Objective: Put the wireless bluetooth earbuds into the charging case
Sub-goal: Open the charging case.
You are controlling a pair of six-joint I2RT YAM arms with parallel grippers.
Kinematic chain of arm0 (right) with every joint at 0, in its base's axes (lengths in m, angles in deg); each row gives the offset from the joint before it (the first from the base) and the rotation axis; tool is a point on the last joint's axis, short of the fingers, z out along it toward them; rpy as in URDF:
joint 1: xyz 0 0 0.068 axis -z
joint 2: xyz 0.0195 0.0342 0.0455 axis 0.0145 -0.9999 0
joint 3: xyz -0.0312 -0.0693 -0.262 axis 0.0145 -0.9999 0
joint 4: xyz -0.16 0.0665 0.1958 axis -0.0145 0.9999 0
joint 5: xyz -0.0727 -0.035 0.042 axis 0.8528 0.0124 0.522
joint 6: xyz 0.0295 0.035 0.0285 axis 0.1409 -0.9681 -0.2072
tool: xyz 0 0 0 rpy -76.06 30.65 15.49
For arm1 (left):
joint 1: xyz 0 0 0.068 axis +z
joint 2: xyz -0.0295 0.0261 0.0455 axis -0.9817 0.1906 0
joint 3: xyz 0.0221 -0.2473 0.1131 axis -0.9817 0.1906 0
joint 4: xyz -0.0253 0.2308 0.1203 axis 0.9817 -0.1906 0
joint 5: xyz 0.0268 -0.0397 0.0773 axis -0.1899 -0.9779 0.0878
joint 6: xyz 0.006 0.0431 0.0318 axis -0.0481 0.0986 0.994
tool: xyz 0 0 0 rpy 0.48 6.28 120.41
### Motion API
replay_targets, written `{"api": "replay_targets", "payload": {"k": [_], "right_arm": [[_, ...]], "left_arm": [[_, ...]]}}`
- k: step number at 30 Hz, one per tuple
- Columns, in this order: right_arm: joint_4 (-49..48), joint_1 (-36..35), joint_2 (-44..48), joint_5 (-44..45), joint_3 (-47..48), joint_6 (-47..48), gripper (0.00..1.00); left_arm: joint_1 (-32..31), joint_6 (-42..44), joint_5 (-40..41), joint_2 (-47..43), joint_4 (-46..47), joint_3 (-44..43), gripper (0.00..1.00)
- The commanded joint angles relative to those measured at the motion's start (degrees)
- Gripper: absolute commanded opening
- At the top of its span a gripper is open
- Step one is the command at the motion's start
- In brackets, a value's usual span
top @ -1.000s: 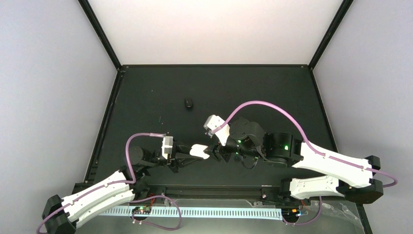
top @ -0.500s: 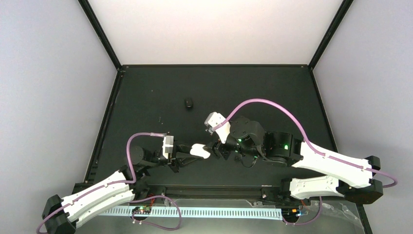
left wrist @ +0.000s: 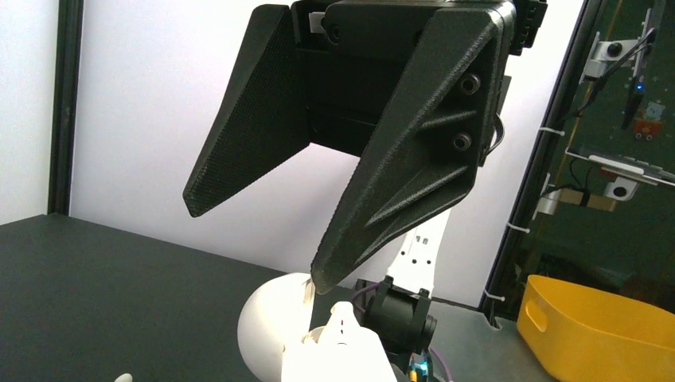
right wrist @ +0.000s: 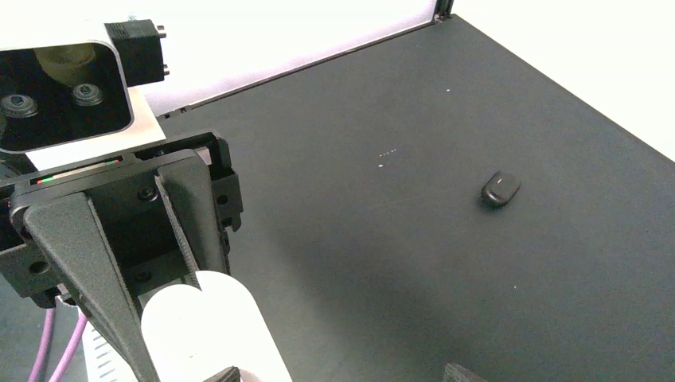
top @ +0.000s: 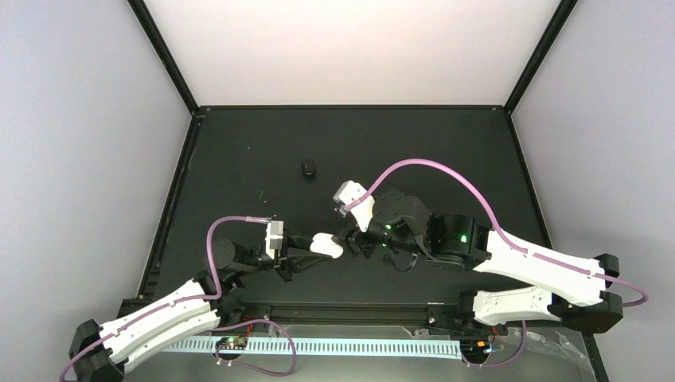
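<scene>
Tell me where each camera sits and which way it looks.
Top external: above and behind the bases, looking down at the table; left arm and right arm show.
Left wrist: on the left arm, facing the open right gripper by the white case; own fingers not discernible.
Right wrist: on the right arm, facing the left gripper clamping that case; only own fingertips show.
Shared: top and right wrist show the small black item.
</scene>
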Motion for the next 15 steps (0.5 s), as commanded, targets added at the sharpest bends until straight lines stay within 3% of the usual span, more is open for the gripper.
{"api": "replay_targets", "payload": {"k": [1,15], "right_arm": [[-0.81,0.35,0.63,1.05,0.0,-0.75,0.66],[-1.41,0.34,0.49,-0.52,0.0,-0.67,0.67]], "left_arm": [[-0.52,-0.06,1.34,-0.99,-0.31,-1.77,0.02],[-0.54,-1.56,3.77,-1.27,-0.83,-1.31,0.02]]}}
